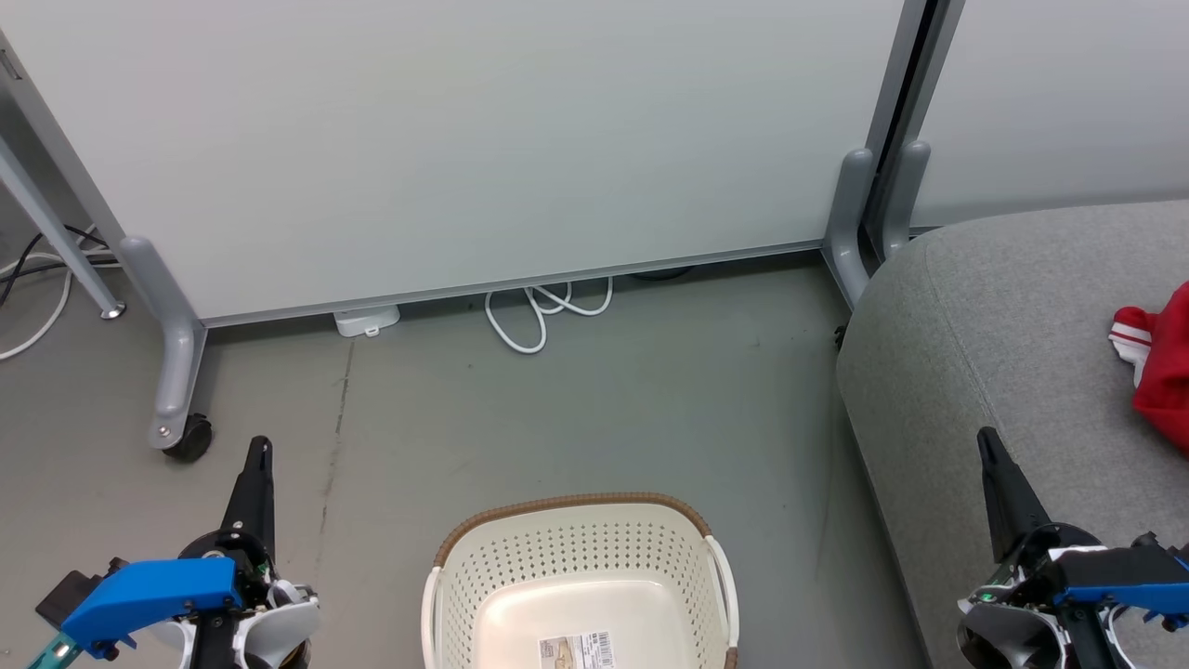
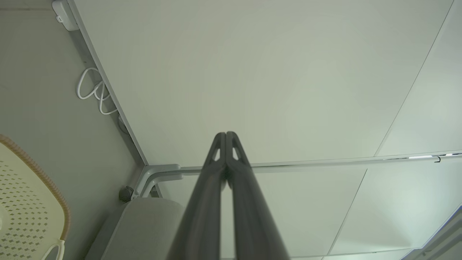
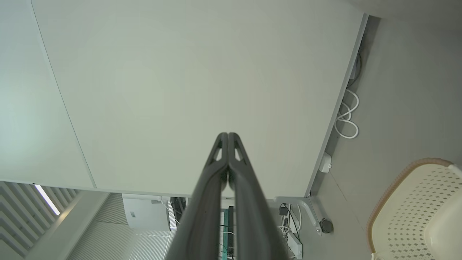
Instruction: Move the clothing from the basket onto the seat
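We see clothing (image 1: pixel 1166 372) cropped at the right edge on the seat (image 1: pixel 975 353), the basket (image 1: pixel 576 506) cut off bottom centre; left gripper (image 1: pixel 259 453) and right gripper (image 1: pixel 988 446) both pinched together, empty.

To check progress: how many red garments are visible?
1: a red garment on the grey seat, at the head view's right edge. The basket shows none; others may be hidden.

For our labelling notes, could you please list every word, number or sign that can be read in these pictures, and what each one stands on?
Sticker on the inside floor of the laundry basket: a barcode and small print, too small to read.
No other writing can be made out.
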### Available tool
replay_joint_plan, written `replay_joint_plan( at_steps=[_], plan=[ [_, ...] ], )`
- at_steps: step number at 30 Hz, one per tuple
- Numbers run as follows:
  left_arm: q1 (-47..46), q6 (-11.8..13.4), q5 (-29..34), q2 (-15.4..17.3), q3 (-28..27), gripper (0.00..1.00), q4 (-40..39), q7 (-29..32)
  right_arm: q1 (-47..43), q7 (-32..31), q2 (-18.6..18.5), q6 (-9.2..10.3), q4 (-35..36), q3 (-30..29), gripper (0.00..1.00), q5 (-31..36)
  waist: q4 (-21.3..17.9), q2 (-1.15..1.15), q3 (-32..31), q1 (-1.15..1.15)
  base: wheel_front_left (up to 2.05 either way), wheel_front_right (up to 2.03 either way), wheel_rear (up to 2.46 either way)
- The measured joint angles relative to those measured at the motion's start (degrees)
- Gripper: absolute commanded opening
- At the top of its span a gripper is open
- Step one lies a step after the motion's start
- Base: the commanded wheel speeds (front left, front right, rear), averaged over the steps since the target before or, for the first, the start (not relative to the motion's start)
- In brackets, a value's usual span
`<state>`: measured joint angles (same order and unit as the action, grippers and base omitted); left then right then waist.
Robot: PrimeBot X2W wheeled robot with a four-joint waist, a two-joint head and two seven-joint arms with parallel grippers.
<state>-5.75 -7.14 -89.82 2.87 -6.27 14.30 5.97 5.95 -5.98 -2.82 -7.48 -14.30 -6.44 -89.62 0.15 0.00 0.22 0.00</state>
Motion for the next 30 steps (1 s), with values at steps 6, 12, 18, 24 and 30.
replay_joint_plan(
  at_steps=[6,12,18,24,30],
  plan=[
    [-0.12,-0.21,-2.20,0.00,-0.24,0.00,-0.07,0.52,0.01,-0.53,0.00,0.00,0.19,-0.07,0.00,-2.38,-0.14,0.00,-0.04,0.00,0.00,0.00,0.00],
    [-0.19,-0.25,-2.53,0.00,-0.27,0.00,-0.11,0.56,0.01,-0.57,0.00,0.00,0.21,-0.08,0.00,-2.71,-0.15,0.00,-0.04,0.00,0.00,0.00,0.00],
    [-0.19,-0.26,-2.53,0.00,-0.27,0.00,-0.11,0.56,0.01,-0.57,0.00,0.00,0.21,-0.08,0.00,-2.71,-0.15,0.00,-0.04,0.00,0.00,0.00,0.00],
    [-0.19,-0.26,-2.53,0.00,-0.27,0.00,-0.11,0.56,0.01,-0.57,0.00,0.00,0.21,-0.08,0.00,-2.71,-0.15,0.00,-0.04,0.00,0.00,0.00,0.00],
    [-0.19,-0.26,-2.53,0.00,-0.27,0.00,-0.11,0.56,0.01,-0.57,0.00,0.00,0.21,-0.08,0.00,-2.71,-0.15,0.00,-0.04,0.00,0.00,0.00,0.00]
  ],
)
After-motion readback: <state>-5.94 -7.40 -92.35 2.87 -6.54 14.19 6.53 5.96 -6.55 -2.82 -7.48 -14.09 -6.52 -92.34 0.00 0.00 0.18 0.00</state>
